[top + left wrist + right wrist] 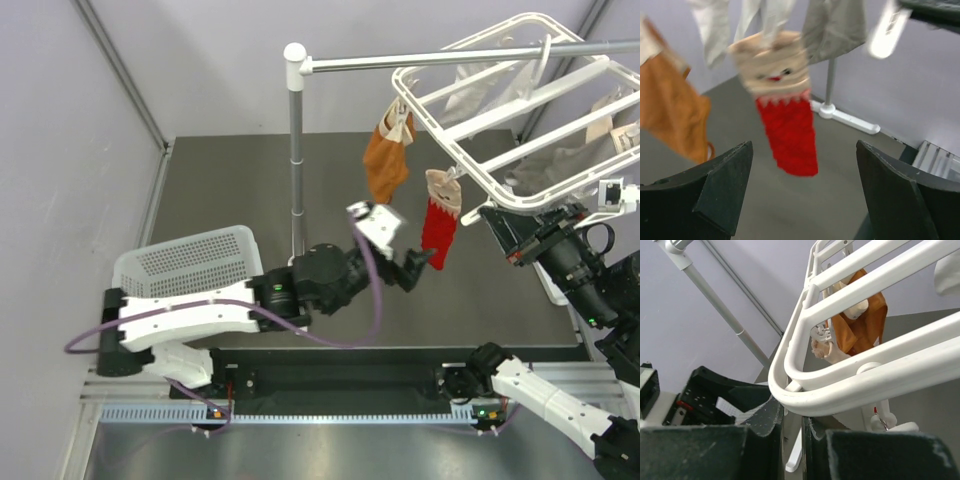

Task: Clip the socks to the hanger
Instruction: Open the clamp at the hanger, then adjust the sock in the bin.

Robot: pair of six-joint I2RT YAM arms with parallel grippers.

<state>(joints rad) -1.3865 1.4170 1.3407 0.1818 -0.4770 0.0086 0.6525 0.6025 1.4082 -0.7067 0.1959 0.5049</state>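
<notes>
Gaping wide and empty, the left gripper (pixel 803 150) faced the red sock with a pale cuff (pixel 789 125); the right gripper (pixel 792 430) sat pressed together under the white plastic hanger frame (pixel 840 395).

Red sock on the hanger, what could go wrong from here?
1. The red sock hangs right in front of the open left gripper; a careless move could snag it and tug it off the hanger.
2. The right gripper is shut right beneath the hanger's rim; bumping it might swing the frame and shake the orange sock loose.
</notes>
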